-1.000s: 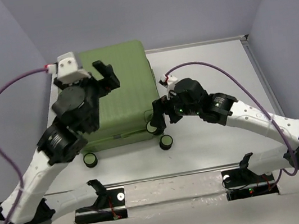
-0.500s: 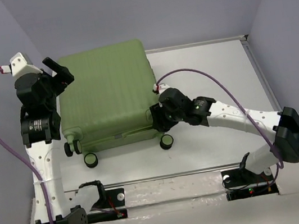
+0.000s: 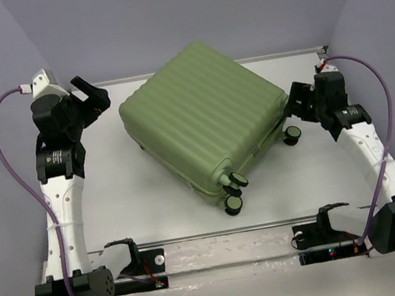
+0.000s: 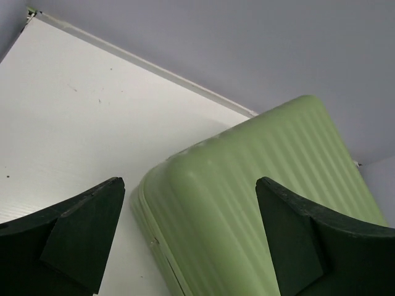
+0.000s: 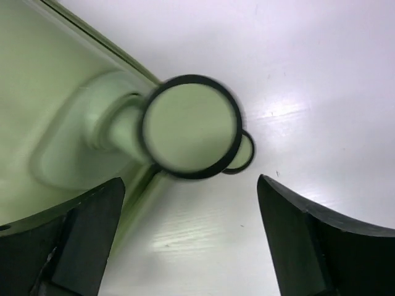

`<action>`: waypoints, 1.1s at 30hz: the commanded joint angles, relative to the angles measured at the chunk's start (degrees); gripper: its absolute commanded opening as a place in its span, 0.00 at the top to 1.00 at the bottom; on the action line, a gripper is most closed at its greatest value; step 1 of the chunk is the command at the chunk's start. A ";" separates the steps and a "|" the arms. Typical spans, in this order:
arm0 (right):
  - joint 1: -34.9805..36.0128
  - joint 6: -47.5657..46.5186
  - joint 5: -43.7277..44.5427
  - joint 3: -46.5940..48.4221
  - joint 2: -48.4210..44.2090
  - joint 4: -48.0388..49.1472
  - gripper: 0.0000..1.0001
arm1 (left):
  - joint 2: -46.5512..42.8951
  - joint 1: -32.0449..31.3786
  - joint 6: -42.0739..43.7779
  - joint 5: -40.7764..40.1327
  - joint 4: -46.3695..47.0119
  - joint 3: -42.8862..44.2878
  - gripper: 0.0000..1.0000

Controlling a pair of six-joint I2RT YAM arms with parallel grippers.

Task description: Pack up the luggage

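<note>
The luggage lies closed and flat on the white table, with its ribbed green shell upward. It is turned diagonally. One corner points to the back wall. The opposite corner, with two black wheels, points to the near edge of the table. One more wheel stands out at the right side of the luggage.

The left gripper is to the left of the luggage, near its back-left corner, and is apart from it. Its fingers are wide open and hold nothing. In the left wrist view the rounded corner of the luggage shows between them, further away, with bare table to the left of it.

The right gripper is just beside the right side of the luggage, close to the wheel there. Its fingers are also wide open and grip nothing. In the right wrist view this wheel, with a green hub and a black rim, is in the gap between the two fingers. There is free space on both sides of it, so the fingers do not touch it.
</note>
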 commanded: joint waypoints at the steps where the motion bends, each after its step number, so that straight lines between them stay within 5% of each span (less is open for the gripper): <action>1: -0.21 -0.28 3.43 6.47 -3.90 0.81 0.04 | 4.78 0.20 0.07 -0.50 4.63 2.16 0.01; 4: -0.21 -0.02 2.57 8.23 -7.41 -1.30 0.08 | 12.94 0.29 0.07 -2.53 5.95 6.20 0.01; 6: -0.21 0.33 -2.61 7.36 -9.43 -1.22 0.38 | 21.21 0.29 -0.37 0.19 5.43 12.69 0.01; 7: -0.21 0.94 -5.15 5.09 -10.84 -1.04 0.74 | 24.10 0.29 -0.63 0.98 5.34 16.63 0.01; 9: -0.21 1.21 -8.87 1.75 -11.64 -0.17 0.93 | 31.67 0.37 -1.16 3.18 6.04 20.26 0.01; 16: 1.10 4.89 -13.53 -9.86 -11.03 5.10 0.93 | 55.49 0.20 1.39 10.55 -0.55 44.85 0.03; 21: 7.25 6.21 -10.02 -9.69 -5.32 8.53 0.93 | 63.06 -2.00 2.44 13.91 0.49 45.69 0.04; 33: 15.69 7.98 -15.36 2.06 15.76 24.09 0.93 | 36.29 -6.39 -12.31 16.11 34.60 -15.11 0.09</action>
